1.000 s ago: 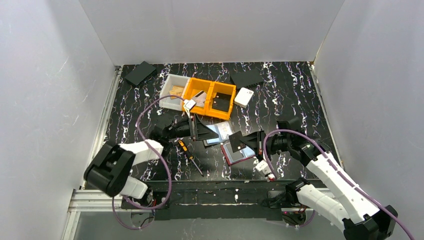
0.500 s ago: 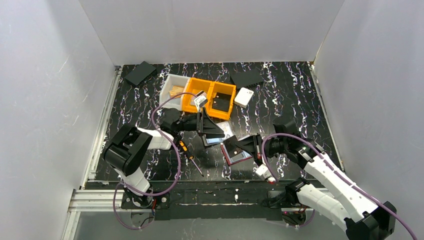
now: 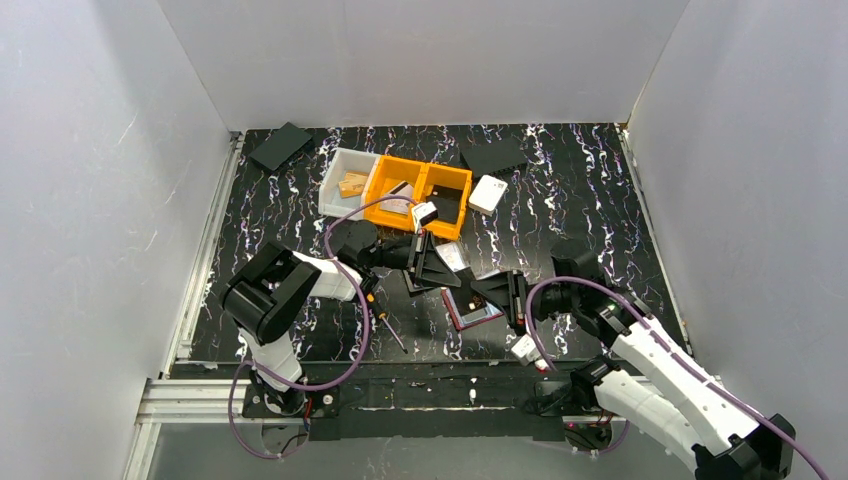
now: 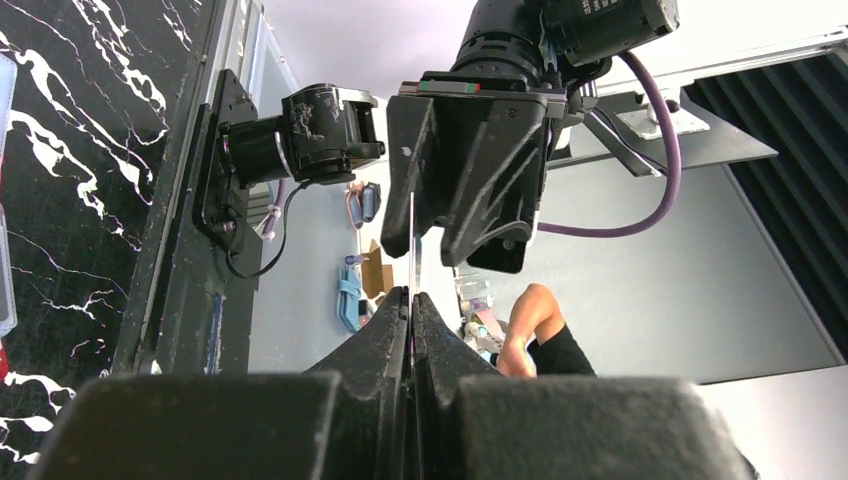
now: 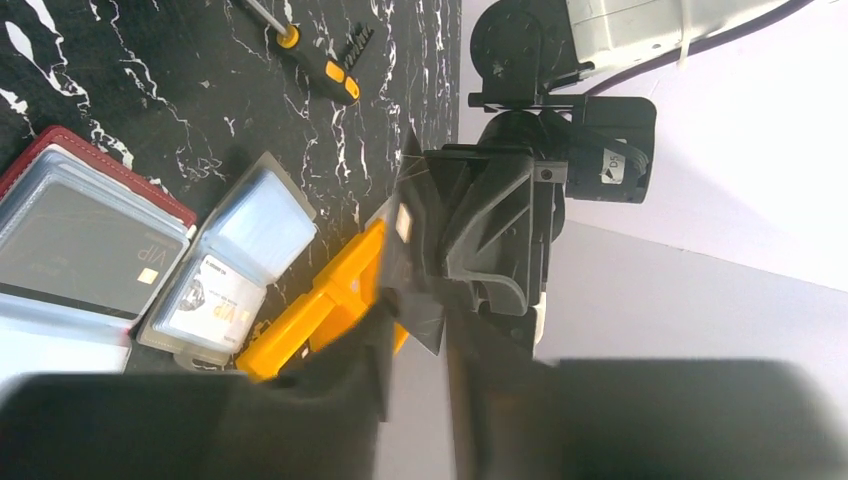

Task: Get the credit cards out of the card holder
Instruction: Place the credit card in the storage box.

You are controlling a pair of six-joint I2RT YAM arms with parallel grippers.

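Note:
My left gripper (image 3: 438, 278) (image 4: 410, 296) is shut on a thin grey credit card (image 4: 411, 245) seen edge-on, which sticks out beyond its fingertips. My right gripper (image 3: 482, 292) (image 5: 415, 330) faces it tip to tip, its jaws standing apart around the card's far end (image 5: 420, 315). Both hang just above the table. The red card holder (image 3: 470, 308) (image 5: 60, 165) lies open below them, its clear sleeves fanned out. One sleeve shows a dark card (image 5: 85, 262) and another holder beside the red one a white VIP card (image 5: 205, 300).
Two joined orange bins (image 3: 420, 195) and a white bin (image 3: 345, 183) stand behind the grippers. A yellow-handled screwdriver (image 3: 378, 312) lies at the front left. A white box (image 3: 487, 193) and black flat pieces (image 3: 280, 145) (image 3: 493, 155) lie at the back.
My left gripper has swung right towards the right gripper and shut on the card. The right gripper's jaws have parted from it.

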